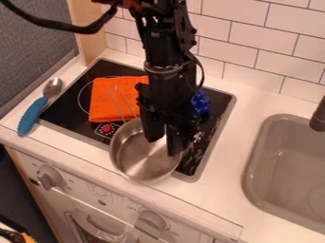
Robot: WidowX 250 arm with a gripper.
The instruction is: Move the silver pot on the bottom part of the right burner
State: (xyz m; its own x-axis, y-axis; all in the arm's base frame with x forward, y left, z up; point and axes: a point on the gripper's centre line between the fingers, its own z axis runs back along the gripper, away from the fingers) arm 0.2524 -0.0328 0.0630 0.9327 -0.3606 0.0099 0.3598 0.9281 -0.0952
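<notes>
My gripper [162, 144] hangs over the right part of the silver pot [141, 159], its two fingers parted with a gap between them. Whether the fingertips touch the pot cannot be told. The pot stands upright at the front edge of the black stove top [77, 105], overlapping the counter's edge strip. Its wire handle points up and back, over an orange cloth [105, 98]. The arm and gripper hide much of the right burner area and part of the pot's back right rim.
A blue object [201, 102] sits on the stove just right of the arm. On the counter at the left lies a spoon with a blue handle [32, 116]. The grey sink [285, 166] is at the right, with a dark faucet [319, 118]. Tiled wall stands behind.
</notes>
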